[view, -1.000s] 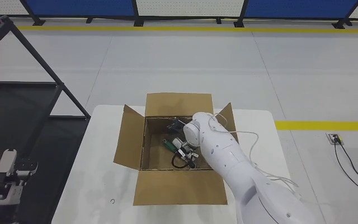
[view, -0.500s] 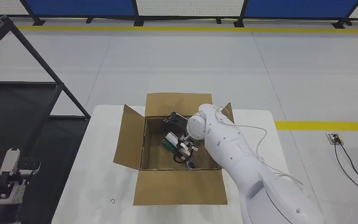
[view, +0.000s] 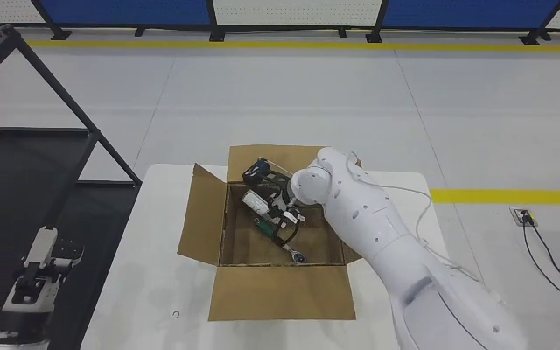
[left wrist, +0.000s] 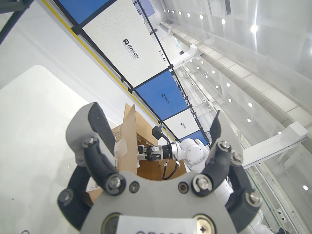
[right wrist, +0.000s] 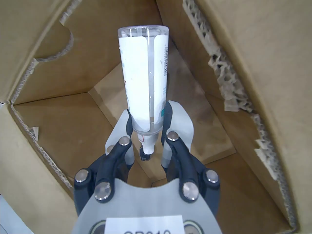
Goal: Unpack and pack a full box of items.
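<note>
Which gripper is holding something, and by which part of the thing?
The right gripper holds a clear, white-labelled bottle by its shoulder end, next to the neck. The left gripper is open and holds nothing.

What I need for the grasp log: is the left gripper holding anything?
No, the left gripper stands open with nothing between its jaws.
</note>
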